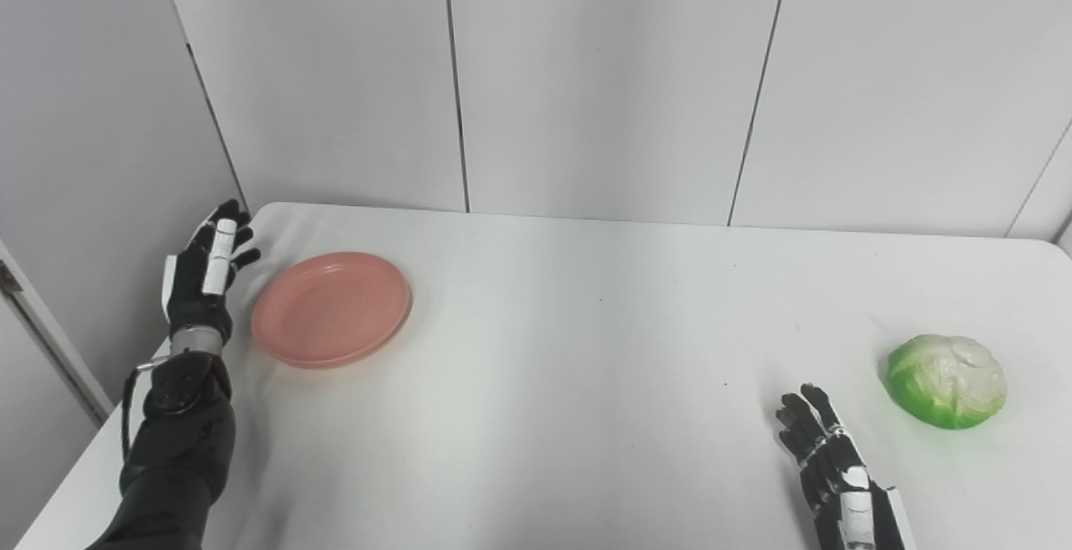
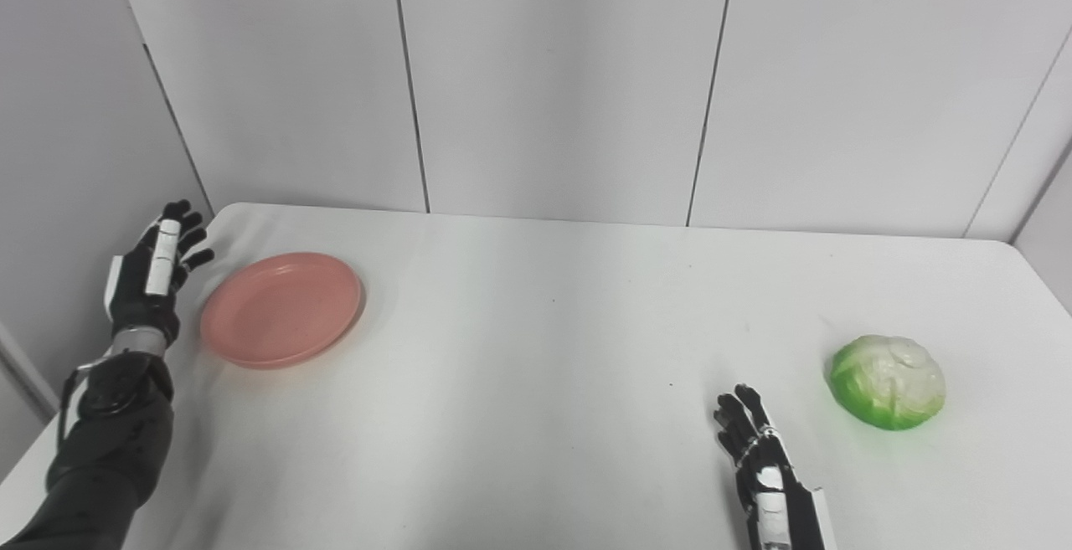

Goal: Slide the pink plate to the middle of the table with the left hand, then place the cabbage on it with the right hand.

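Note:
A pink plate [image 1: 331, 309] lies flat on the left part of the white table [image 1: 553, 349]. My left hand [image 1: 205, 274] stands upright just left of the plate, open, fingers apart, a small gap from the rim. A green and white cabbage [image 1: 946, 380] rests on the table at the right. My right hand [image 1: 829, 458] lies low near the front edge, left of the cabbage and apart from it, open with fingers spread and holding nothing.
Grey wall panels [image 1: 586, 73] close off the back of the table, and another panel [image 1: 75, 156] stands at the left. The table's left edge [image 1: 92, 441] runs right beside my left arm.

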Controlling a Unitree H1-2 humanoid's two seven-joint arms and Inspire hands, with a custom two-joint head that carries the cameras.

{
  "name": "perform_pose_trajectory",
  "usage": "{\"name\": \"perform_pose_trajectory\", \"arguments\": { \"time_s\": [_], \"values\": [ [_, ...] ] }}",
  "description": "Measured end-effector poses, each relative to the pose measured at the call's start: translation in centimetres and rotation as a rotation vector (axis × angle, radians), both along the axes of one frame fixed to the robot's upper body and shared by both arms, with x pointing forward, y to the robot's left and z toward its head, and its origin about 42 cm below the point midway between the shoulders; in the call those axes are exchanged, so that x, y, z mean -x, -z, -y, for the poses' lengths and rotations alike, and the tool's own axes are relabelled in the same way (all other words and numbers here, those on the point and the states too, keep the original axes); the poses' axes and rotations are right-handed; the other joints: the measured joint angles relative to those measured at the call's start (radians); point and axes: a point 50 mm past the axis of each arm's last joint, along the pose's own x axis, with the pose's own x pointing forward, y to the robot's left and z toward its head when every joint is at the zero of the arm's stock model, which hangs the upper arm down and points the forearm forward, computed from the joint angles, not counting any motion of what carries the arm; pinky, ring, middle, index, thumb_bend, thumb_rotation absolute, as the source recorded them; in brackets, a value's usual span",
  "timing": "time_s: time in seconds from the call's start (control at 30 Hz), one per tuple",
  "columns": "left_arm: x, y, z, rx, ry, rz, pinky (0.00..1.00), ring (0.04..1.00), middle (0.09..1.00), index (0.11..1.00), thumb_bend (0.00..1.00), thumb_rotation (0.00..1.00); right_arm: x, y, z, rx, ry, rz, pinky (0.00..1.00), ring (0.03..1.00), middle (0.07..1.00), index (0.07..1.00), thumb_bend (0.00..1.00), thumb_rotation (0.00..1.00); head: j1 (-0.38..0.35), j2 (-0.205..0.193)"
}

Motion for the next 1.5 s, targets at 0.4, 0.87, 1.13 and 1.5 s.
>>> {"name": "perform_pose_trajectory", "arguments": {
  "time_s": [0.4, 0.87, 1.13, 1.5],
  "values": [
    [-0.1, 1.8, 0.2, 0.072, 0.019, -0.055, 0.74, 0.82, 0.822, 0.823, 0.99, 0.79, 0.2, -0.1, 0.0, 0.008, -0.004, -0.005, 0.94, 0.898, 0.869, 0.905, 0.81, 1.0, -0.008, 0.014],
    [-0.4, 1.8, 0.6, 0.082, 0.057, -0.057, 0.67, 0.779, 0.783, 0.799, 0.87, 0.79, 0.3, -0.3, 0.0, 0.018, -0.008, -0.013, 0.94, 0.903, 0.87, 0.909, 0.8, 1.0, -0.014, 0.023],
    [-0.5, 2.0, 1.3, 0.074, 0.095, -0.055, 0.69, 0.79, 0.786, 0.791, 0.84, 0.79, 0.3, -0.3, 0.0, 0.02, -0.009, -0.014, 0.94, 0.897, 0.865, 0.905, 0.81, 1.0, -0.025, 0.008],
    [-0.8, 2.1, 2.4, 0.061, 0.13, -0.054, 0.7, 0.798, 0.793, 0.788, 0.85, 0.79, 0.3, -0.3, 0.0, 0.02, -0.01, -0.018, 0.92, 0.886, 0.853, 0.899, 0.81, 0.99, -0.029, 0.006]
  ]
}}
